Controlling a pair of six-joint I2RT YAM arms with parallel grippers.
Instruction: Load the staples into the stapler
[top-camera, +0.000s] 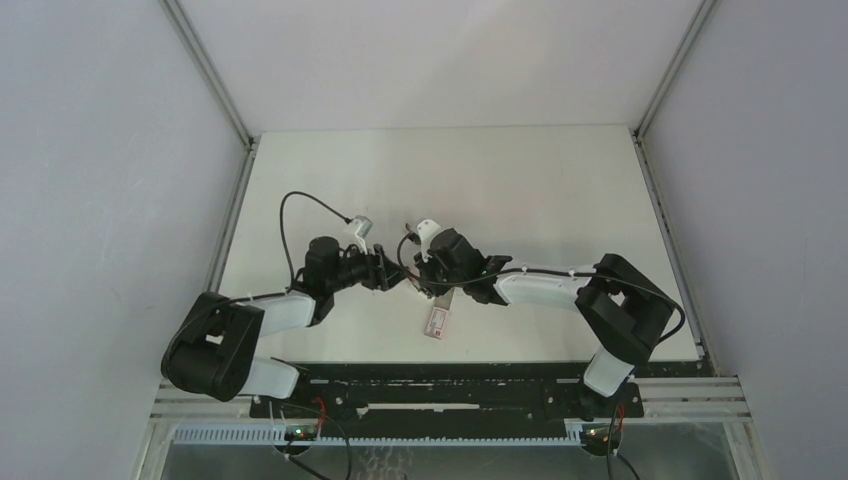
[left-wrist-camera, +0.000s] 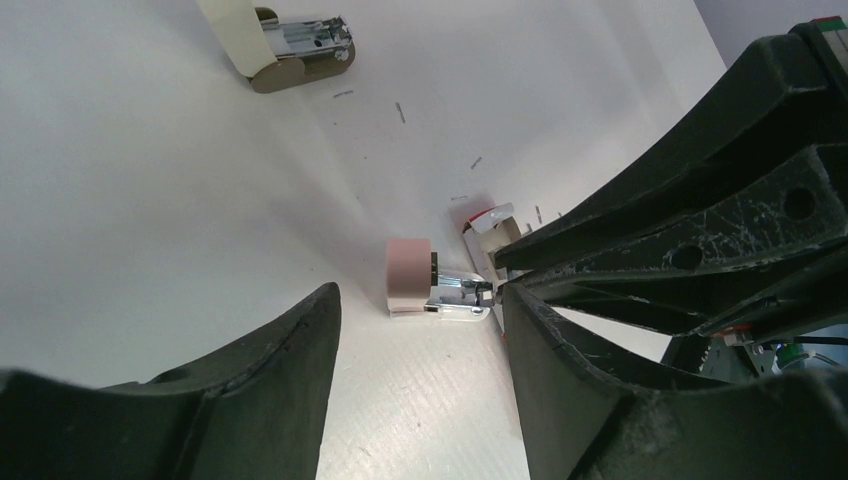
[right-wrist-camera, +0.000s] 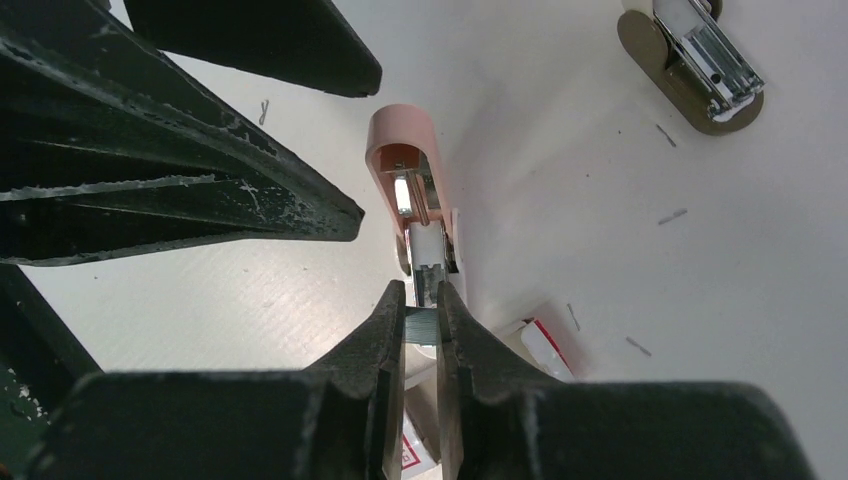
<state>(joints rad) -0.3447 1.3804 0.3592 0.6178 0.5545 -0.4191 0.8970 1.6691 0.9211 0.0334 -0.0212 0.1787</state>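
Right jaws pinch one staple strip (right-wrist-camera: 420, 322), left jaws released; two staplers (right-wrist-camera: 402, 122)

**Two Staplers, One Box, Several Stray Staples**

Two staplers were in view: one pink stapler (right-wrist-camera: 408, 150) and one tan stapler (right-wrist-camera: 690, 60). There was a single red-and-white staples box (top-camera: 438, 318) and one silver staple strip (right-wrist-camera: 420, 325). Five loose staples (right-wrist-camera: 672, 215) could be counted in the right wrist view. Two arms were present, carrying two grippers, the left gripper (left-wrist-camera: 418, 295) and the right gripper (right-wrist-camera: 420, 290).
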